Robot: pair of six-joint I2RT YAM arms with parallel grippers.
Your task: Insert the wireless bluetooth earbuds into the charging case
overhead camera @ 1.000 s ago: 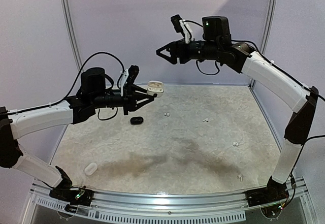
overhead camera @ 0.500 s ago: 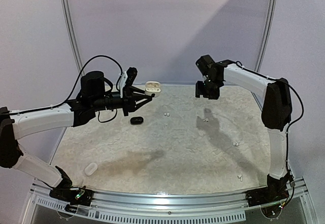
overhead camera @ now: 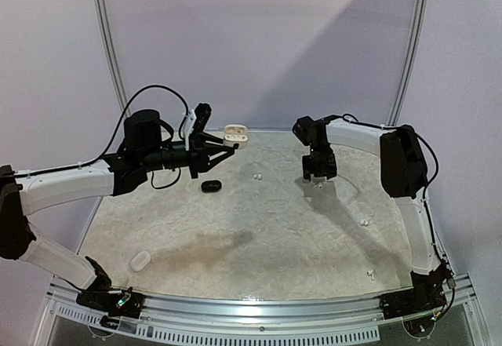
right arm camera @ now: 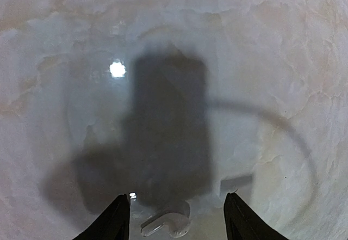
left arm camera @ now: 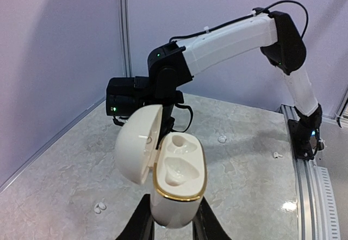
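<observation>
My left gripper (overhead camera: 229,147) is shut on a white charging case (overhead camera: 238,135) and holds it above the middle of the table. In the left wrist view the case (left arm camera: 178,169) stands lid open between the fingers (left arm camera: 142,221), both wells empty. My right gripper (overhead camera: 316,176) points straight down, open, just above the table. In the right wrist view a white earbud (right arm camera: 167,223) lies on the table between its open fingertips, and the gripper (right arm camera: 176,196) does not touch it.
A black case (overhead camera: 210,186) lies below the left gripper and a white case (overhead camera: 140,260) at the near left. Loose white earbuds lie mid-table (overhead camera: 257,177) and at the right (overhead camera: 363,223), (overhead camera: 371,272). The table is walled on three sides.
The right arm swung down from high above the table to just over the surface, around a white earbud. The left arm has held the open case almost still.
</observation>
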